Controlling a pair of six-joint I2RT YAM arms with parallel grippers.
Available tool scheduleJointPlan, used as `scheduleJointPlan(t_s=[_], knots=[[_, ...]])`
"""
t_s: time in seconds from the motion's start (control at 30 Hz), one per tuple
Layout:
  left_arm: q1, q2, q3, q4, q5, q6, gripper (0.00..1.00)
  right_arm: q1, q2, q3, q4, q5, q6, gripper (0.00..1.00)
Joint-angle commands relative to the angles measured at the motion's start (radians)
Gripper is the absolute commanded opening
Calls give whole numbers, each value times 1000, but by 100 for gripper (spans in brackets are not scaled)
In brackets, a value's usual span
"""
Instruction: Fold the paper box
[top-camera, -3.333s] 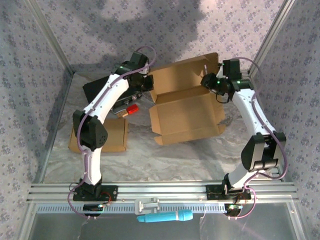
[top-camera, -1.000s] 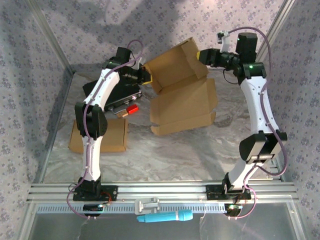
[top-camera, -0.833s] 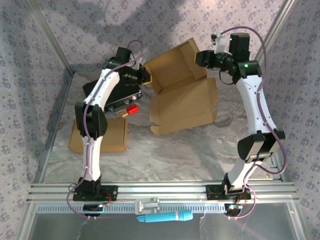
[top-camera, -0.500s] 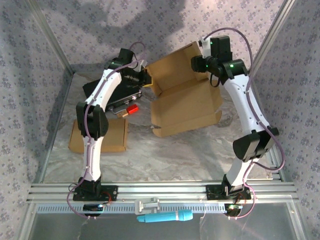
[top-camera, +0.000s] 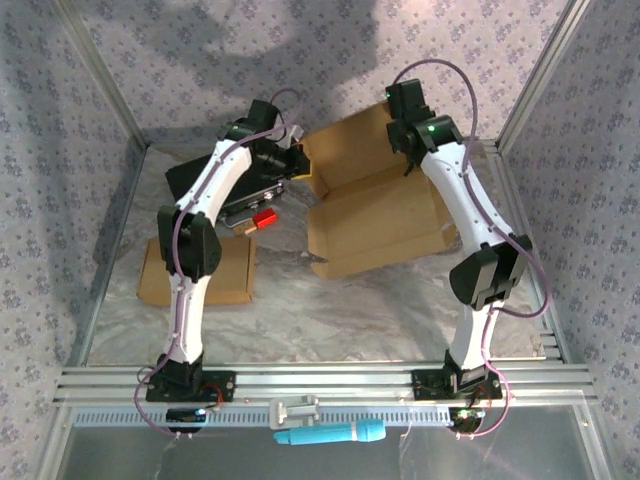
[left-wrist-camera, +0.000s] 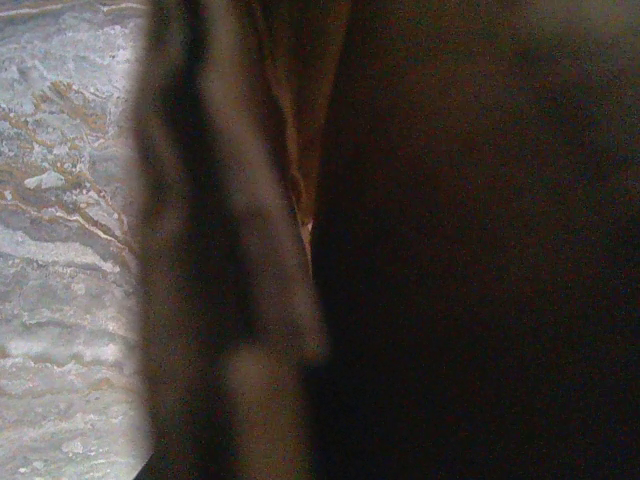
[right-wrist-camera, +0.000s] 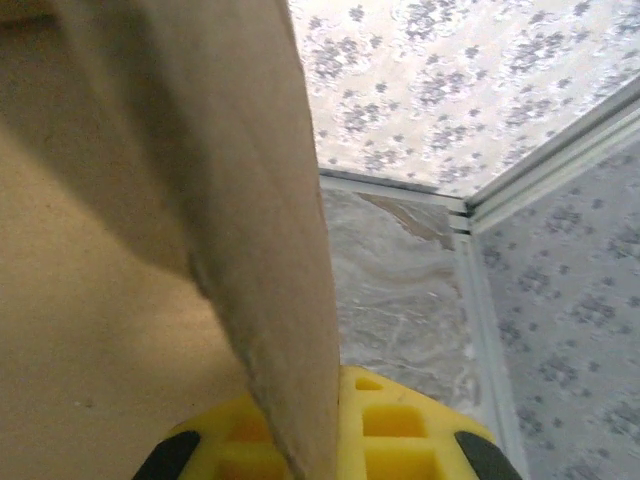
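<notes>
The paper box (top-camera: 375, 215) lies half-open just right of the black case (top-camera: 195, 180), back flap raised. It looks light, stiff in its panels and easily creased, so flap edges seem the best hold. Both hands are clamped shut on flaps: the left hand (top-camera: 295, 160) beside the case, the right hand (top-camera: 408, 150) on the box's side away from it. The left wrist view is a dark blur.

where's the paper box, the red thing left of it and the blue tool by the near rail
paper box (top-camera: 370, 228): top view, on its flat lower panel
red thing (top-camera: 265, 218): top view, middle of its red body
blue tool (top-camera: 335, 434): top view, middle of its blue body
</notes>
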Motion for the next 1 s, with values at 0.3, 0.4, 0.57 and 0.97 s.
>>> scheduleJointPlan(t_s=[0.3,0.4,0.57,0.97], knots=[[-35,-41,52,-42,-37,-44,0,6,21,23,-147,141,157,0],[-42,-39,39,-51,-80,-60,0,1,20,-21,-208,116,280,0],[-66,-49,-45,-34,-183,-83,0,14,-24,-191,-168,51,390,0],[-104,-79,-385,123,-320,-166,6,15,-69,-510,-69,-100,451,0]])
